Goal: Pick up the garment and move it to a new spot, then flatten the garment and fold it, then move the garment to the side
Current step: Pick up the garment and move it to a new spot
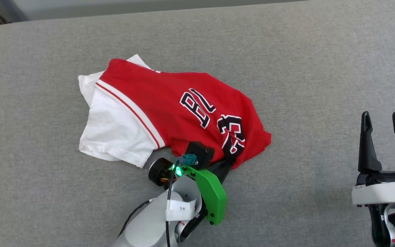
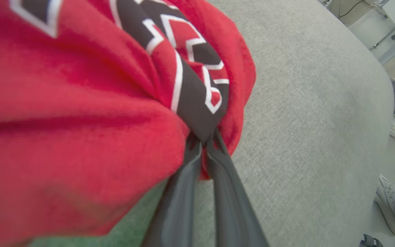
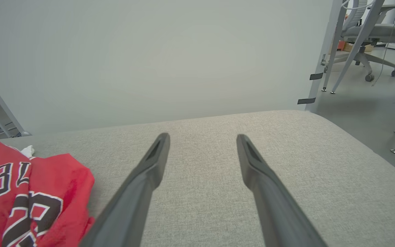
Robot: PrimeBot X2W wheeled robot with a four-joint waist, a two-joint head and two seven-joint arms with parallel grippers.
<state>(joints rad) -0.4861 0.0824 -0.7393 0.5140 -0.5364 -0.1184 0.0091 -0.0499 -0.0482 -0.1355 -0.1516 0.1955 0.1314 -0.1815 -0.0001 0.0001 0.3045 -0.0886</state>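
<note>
The garment (image 1: 170, 109) is a red jersey with white sleeves and black white-outlined lettering, lying crumpled near the middle of the grey padded surface (image 1: 303, 68). My left gripper (image 1: 230, 158) reaches up from the lower middle and is shut on the garment's near edge by the number. In the left wrist view the two dark fingers (image 2: 183, 192) pinch a fold of the garment (image 2: 81, 103) at the gripper (image 2: 204, 139) tips. My right gripper (image 1: 382, 118) stands open at the lower right, well clear of the cloth, nothing between its fingers (image 3: 142, 178). The garment (image 3: 29, 192) lies to its left.
The grey padded surface (image 3: 286, 164) has free room to the right of the garment and in front of it. Past its right edge stand an office chair (image 3: 372, 34), table legs and a person's white shoes (image 2: 387, 202) on the floor.
</note>
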